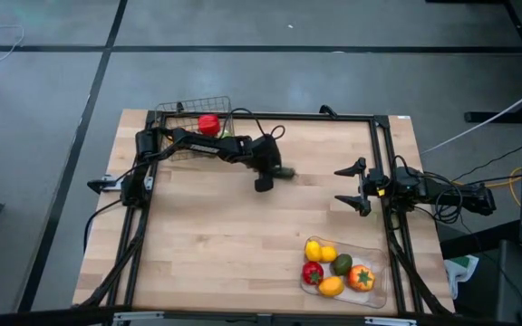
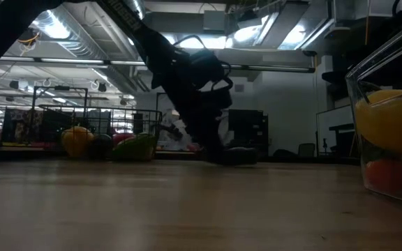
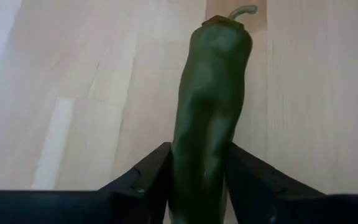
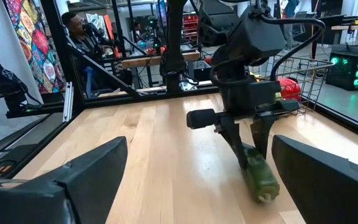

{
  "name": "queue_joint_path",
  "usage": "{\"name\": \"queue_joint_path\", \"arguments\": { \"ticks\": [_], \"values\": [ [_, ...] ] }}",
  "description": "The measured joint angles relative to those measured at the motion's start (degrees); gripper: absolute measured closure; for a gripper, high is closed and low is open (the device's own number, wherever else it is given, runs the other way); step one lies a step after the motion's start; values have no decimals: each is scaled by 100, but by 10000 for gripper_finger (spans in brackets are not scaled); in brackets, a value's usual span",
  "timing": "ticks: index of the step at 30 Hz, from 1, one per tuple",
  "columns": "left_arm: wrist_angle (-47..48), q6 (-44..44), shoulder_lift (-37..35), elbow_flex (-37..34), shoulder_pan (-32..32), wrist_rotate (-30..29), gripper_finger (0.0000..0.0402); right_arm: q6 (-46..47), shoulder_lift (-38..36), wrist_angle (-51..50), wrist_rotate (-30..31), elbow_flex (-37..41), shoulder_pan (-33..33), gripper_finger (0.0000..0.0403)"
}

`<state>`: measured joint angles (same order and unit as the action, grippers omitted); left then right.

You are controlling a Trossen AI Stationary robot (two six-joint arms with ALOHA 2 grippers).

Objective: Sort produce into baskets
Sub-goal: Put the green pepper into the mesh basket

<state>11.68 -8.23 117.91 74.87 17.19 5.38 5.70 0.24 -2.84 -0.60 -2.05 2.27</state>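
Dark green and long, the pepper [image 3: 210, 106] is what your next move turns on. You have the left gripper [image 1: 270, 175] down at the middle of the table [image 1: 234, 244], its fingers [image 3: 143, 180] pressed against the pepper's two sides near one end. The left wrist view shows the pepper running straight out ahead from between them, stem tip farthest away, so its long axis lies in line with the gripper's reach and across the squeeze. In the right wrist view the pepper [image 4: 258, 176] lies low on the wood, apparently resting there, not lifted.

The wire-mesh basket [image 1: 191, 122] sits at the table's far left corner, just behind the left arm, with a red fruit [image 1: 208, 124] inside. The clear tray [image 1: 347, 270] is well apart at the near right, already holding yellow, red, green and orange pieces. Your left arm is plainly the nearer one to the pepper; the right gripper [image 1: 355, 186] waits at the right edge, fingers spread wide and empty.

I'd judge the hold end-heavy: most of the pepper overhangs forward, so expect it to droop or pivot as you raise it.
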Motion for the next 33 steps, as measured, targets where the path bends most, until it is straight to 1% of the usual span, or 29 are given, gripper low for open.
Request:
{"name": "queue_joint_path", "arguments": {
  "ticks": [4,8,15,18,21,25,29,33],
  "values": [
    [-282,201,-49,0,1,0,280,0,-1,0,0,0,1,6],
    [-490,413,-136,6,46,2,283,0,0,-1,2,-1,1,6],
    [-489,731,-581,6,228,-16,281,1,1,3,2,0,0,6],
    [-452,818,-896,6,367,-112,283,1,0,4,2,1,1,6],
    [-277,852,-1282,7,525,-372,283,1,-1,5,0,-1,2,6],
    [145,1120,-1842,8,764,-907,283,1,1,6,3,0,1,6],
    [853,1455,-2381,8,1005,-1389,285,1,1,21,-2,3,-1,6],
    [1682,1724,-2762,10,1253,-1684,285,1,-1,21,2,3,2,6]
  ]
}}
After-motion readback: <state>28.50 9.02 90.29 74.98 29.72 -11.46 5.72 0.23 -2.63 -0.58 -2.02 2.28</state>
